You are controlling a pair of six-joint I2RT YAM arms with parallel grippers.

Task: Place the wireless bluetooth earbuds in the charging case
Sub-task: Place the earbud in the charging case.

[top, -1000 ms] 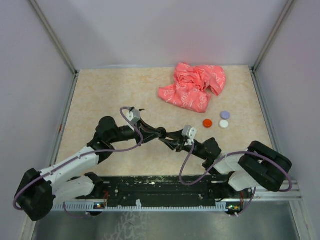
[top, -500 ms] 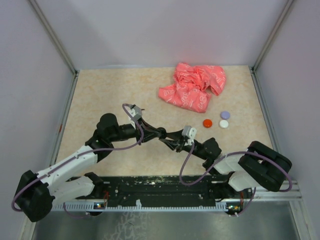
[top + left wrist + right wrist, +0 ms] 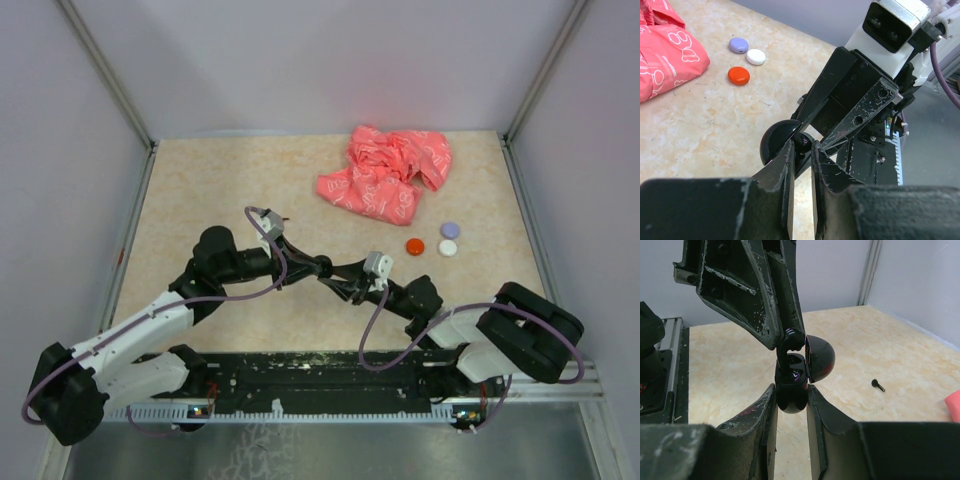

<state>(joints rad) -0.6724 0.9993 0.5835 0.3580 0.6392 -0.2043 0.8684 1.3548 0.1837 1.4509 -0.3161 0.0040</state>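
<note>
My right gripper [image 3: 791,390] is shut on a glossy black charging case [image 3: 791,390] with its round lid [image 3: 819,358] hinged open to the right. My left gripper [image 3: 803,143] is shut on a black earbud [image 3: 790,342] and holds it stem-down in the case's open mouth. In the left wrist view the earbud [image 3: 803,144] sits between my fingertips with the lid [image 3: 778,141] just behind. A second black earbud [image 3: 877,385] lies loose on the table, apart from both grippers. In the top view the grippers meet at mid-table [image 3: 328,272].
A crumpled pink bag [image 3: 387,172] lies at the back right. Three small round discs, red [image 3: 415,245], purple [image 3: 450,229] and white [image 3: 448,247], lie right of centre. Grey walls enclose the table on three sides.
The left arm's elbow shifted slightly right about a second ago; both grippers have held still at the meeting point since.
</note>
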